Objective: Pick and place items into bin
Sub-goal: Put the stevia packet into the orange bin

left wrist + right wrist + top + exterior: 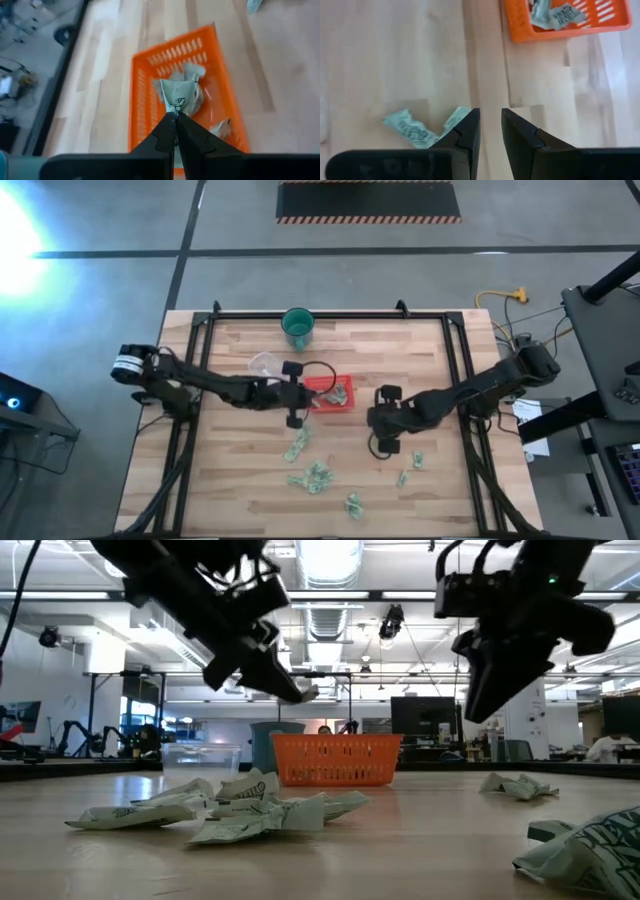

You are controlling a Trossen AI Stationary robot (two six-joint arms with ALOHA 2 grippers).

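The bin is a shallow red tray (350,385) at the table's middle, with a few pale-green wrapper pieces (220,127) lying inside it. My left gripper (310,396) hangs over the tray's left part, shut on one crumpled wrapper (177,92). Several more wrappers (315,475) lie loose on the wood toward the near edge. My right gripper (490,117) hovers above bare wood to the right of the tray, slightly open with nothing between its fingers. One wrapper (417,129) lies on the table just beside it. My left gripper pinches an edge of the crumpled wrapper (175,105) between its two fingertips. The fingers slant down from the table's left side. The piece sticks out beyond the tips (308,693) and hangs clear above the tray's inside.
A green cup (298,327) stands at the far edge. A clear round container (265,363) sits to the left of the tray, close to my left arm. Black frame rails (190,380) run along the table's left and right sides.
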